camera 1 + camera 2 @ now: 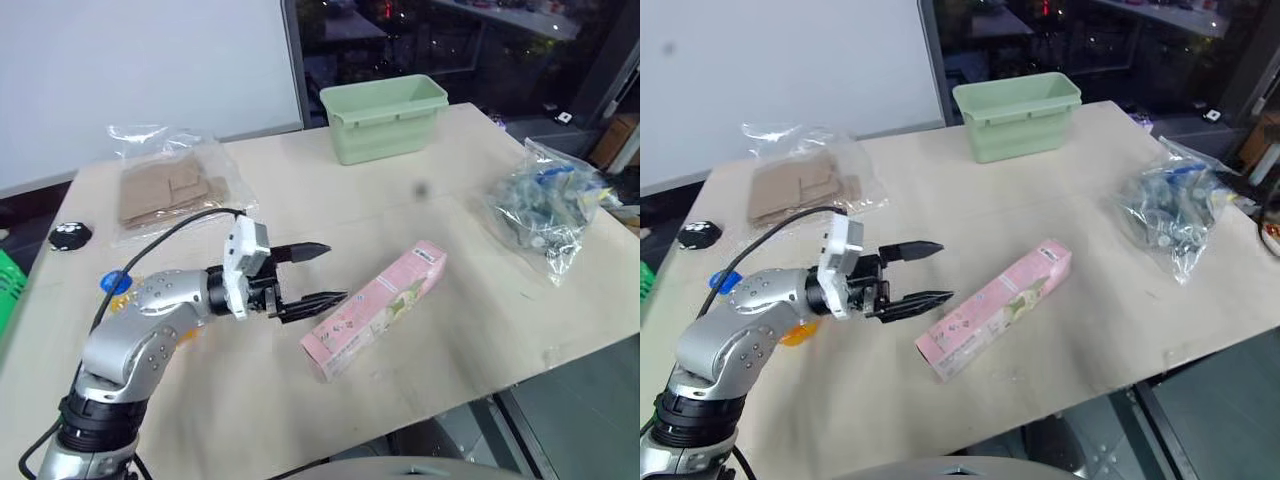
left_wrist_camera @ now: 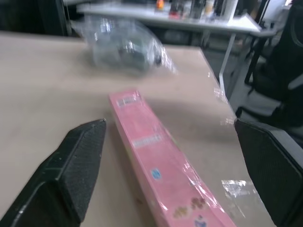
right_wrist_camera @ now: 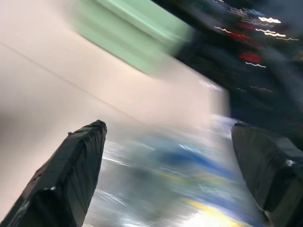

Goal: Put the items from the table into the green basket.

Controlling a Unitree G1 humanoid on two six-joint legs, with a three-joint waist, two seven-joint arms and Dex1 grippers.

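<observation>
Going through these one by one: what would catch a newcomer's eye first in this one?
The long pink carton lying slantwise in the middle of the table, with the left end effector open just beside its near end. Next, the clear bag of blue-yellow pieces near the table's right edge and the pale green tub at the far edge.

White wall panel (image 1: pixel 140 60) at upper left of the frame; dark glass window (image 1: pixel 470 40) at upper right, specked with red light reflections. Grey floor (image 1: pixel 580 410) at lower right.
</observation>
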